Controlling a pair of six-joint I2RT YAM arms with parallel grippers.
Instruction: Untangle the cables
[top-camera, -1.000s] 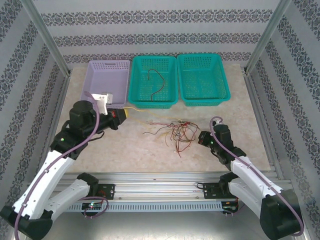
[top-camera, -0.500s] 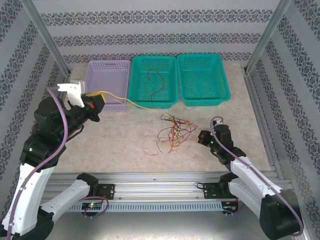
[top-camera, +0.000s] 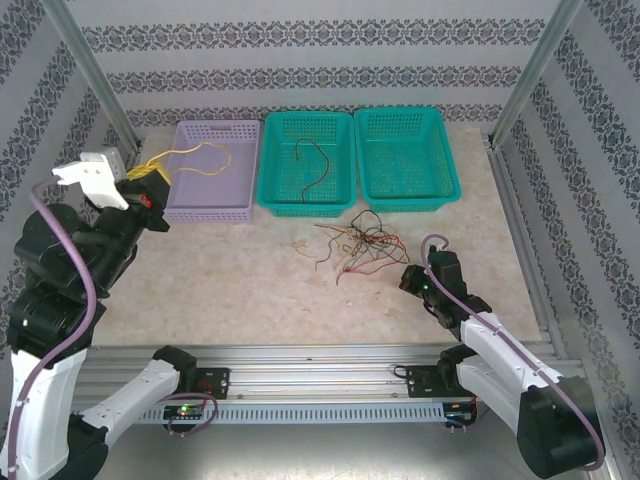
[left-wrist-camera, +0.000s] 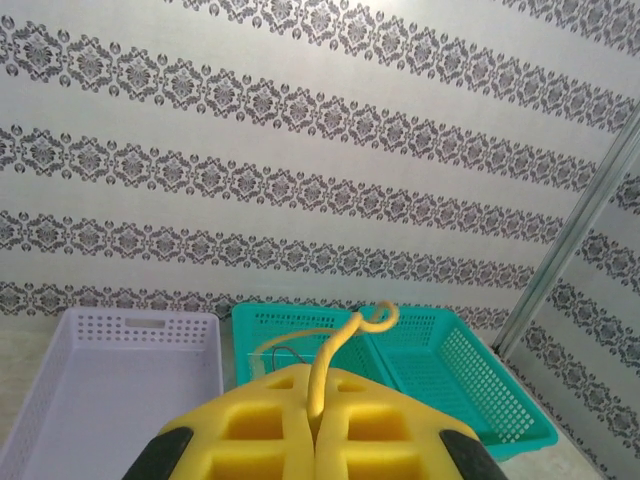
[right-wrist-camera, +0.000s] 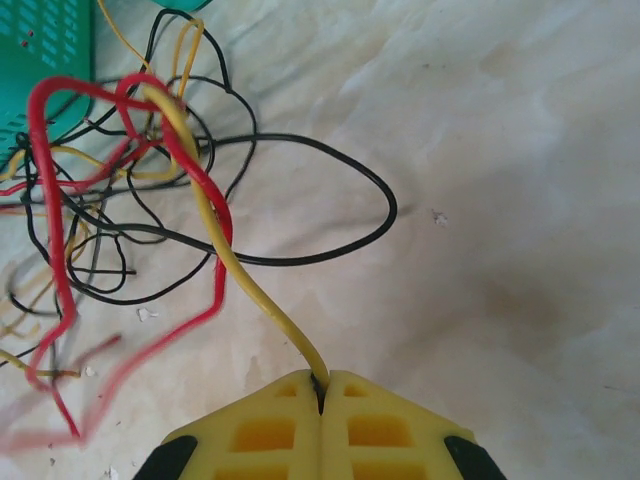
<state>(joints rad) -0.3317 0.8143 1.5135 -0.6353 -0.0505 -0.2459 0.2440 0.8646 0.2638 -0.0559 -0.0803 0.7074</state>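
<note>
Left claw (top-camera: 152, 188) clamped shut on yellow cable (top-camera: 195, 150), held looped above purple basket (top-camera: 205, 212), upper left. Right claw (right-wrist-camera: 322, 392) pinched tight on second yellow strand (right-wrist-camera: 215, 230), tangle (top-camera: 355, 245) pinned mid-frame on counter (top-camera: 230, 290). Release best made low, loop kept inside rim.

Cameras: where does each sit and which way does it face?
Top external: above, behind both arms, looking down at the table.
Left wrist: raised, facing back wall and baskets; left gripper shut on yellow cable.
Right wrist: low, facing the tangle; right gripper shut on its yellow strand.
Shared: top and right wrist show the tangle.
</note>
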